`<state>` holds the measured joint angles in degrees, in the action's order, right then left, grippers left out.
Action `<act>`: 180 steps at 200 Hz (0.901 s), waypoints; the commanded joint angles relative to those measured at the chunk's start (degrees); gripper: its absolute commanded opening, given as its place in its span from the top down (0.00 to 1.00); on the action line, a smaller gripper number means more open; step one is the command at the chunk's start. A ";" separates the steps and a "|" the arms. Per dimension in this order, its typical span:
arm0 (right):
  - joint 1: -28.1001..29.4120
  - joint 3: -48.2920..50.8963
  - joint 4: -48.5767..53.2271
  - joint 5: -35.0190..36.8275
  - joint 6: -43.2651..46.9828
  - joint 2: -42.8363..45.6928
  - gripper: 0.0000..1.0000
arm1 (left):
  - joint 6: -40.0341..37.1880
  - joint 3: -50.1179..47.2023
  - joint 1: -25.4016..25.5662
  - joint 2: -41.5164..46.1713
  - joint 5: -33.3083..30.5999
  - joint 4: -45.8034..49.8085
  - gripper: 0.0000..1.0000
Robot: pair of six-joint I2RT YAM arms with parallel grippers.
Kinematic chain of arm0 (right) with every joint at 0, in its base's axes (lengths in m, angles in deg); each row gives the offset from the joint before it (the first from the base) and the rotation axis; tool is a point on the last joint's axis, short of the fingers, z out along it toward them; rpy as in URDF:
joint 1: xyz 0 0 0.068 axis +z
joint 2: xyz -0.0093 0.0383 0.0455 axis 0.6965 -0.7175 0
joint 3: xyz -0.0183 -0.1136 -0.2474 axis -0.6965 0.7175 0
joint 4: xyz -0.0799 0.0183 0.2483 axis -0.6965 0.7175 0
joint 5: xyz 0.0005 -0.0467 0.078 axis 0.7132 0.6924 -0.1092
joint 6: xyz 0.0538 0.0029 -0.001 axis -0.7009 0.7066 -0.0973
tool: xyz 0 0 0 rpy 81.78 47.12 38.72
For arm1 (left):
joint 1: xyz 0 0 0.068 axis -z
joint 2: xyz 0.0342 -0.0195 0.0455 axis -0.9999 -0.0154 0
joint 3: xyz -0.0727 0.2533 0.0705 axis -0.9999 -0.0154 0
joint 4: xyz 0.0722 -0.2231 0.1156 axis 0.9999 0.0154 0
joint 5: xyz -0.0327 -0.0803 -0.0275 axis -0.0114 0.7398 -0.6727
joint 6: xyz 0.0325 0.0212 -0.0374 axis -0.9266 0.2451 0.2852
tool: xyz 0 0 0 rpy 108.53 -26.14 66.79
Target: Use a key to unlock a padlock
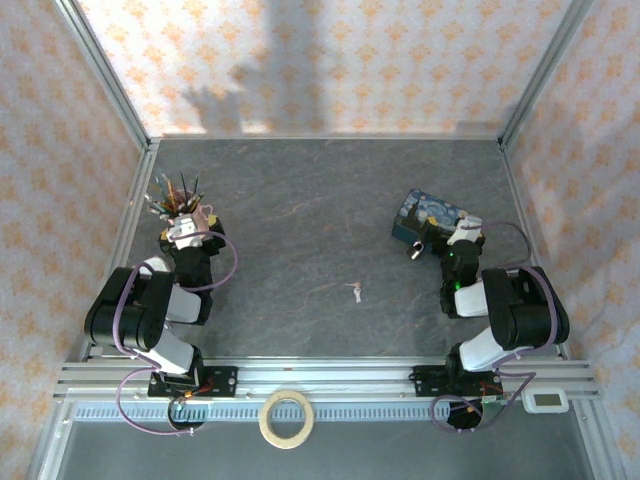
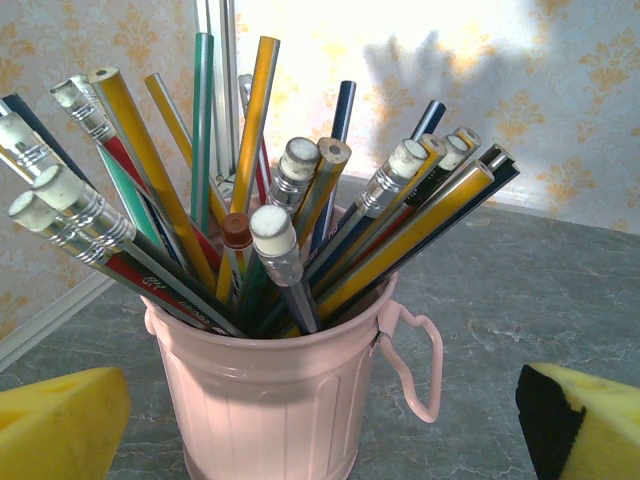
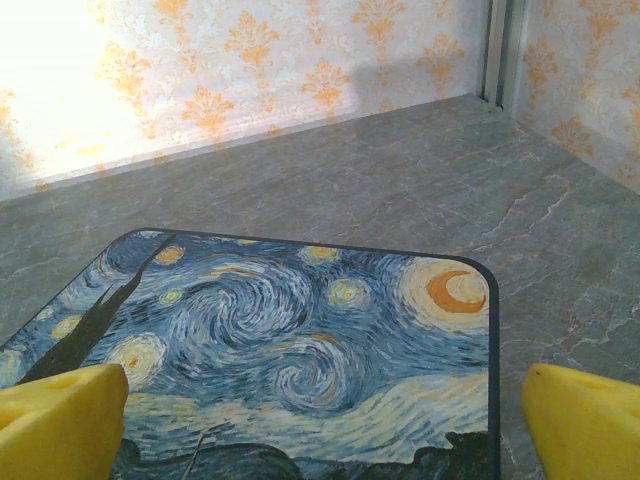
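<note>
Left of my spread right claw (image 3: 320, 425) lies the key (image 1: 355, 291), ungrasped; left claw (image 2: 320, 420) also spread; step 1: pinch key.

Grey marbled surface (image 1: 300, 190). On it: pink pencil pot (image 1: 186, 214) at left, blue tin (image 1: 428, 214) and padlock (image 1: 413, 250) at right. Key (image 1: 355, 291) near the middle.

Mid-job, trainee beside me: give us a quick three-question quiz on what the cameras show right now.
1. Fill in: the key lies on the table, nearer the ___ arm.
2. True or false: the right pincer is open over the tin.
3. The left pincer faces: A) the tin B) the pencil bucket C) the key

Key: 1 right; 2 true; 3 B
</note>
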<state>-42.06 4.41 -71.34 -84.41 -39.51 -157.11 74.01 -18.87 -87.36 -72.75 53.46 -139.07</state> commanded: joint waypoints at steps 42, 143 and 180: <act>-0.15 -0.80 -1.87 0.03 0.69 0.63 0.00 | 0.73 1.10 -0.36 0.09 0.69 -0.14 0.01; 0.34 -2.88 2.62 -0.46 1.53 2.16 0.04 | 0.72 0.97 -0.42 0.09 0.61 -0.35 0.01; 1.72 -8.01 16.29 3.40 1.40 9.12 0.05 | -0.56 -1.36 0.99 0.90 -1.00 -5.23 0.01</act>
<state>-41.36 -0.22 -62.94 -84.13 -38.81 -153.13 73.95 -18.94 -87.27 -72.75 53.41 -139.38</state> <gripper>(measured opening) 0.950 0.990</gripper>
